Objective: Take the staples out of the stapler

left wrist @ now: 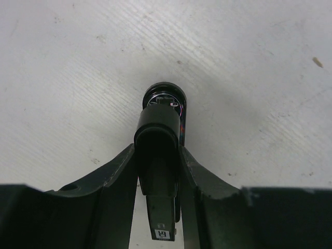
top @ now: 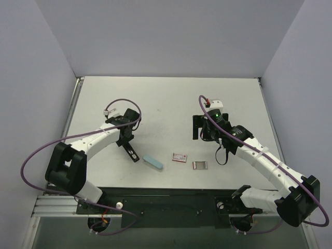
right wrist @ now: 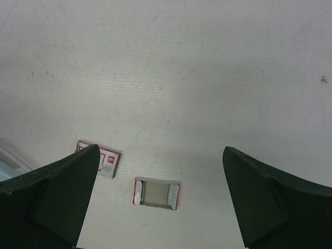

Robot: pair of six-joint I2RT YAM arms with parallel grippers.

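Note:
My left gripper point(top: 126, 140) is shut on a black stapler point(top: 132, 152), which is held just above the white table. In the left wrist view the fingers point(left wrist: 116, 176) clamp both sides of the stapler point(left wrist: 160, 129), and its rounded end points away from the camera. My right gripper point(top: 202, 129) is open and empty above the table, right of centre. In the right wrist view its jaws point(right wrist: 161, 155) stand wide apart. No staples show in any view.
A light blue bar point(top: 153, 162) lies right of the stapler. A red-and-white box point(top: 180, 157) point(right wrist: 101, 158) and a small grey-framed open box point(top: 199, 165) point(right wrist: 155, 193) lie near the front centre. Grey walls enclose the table.

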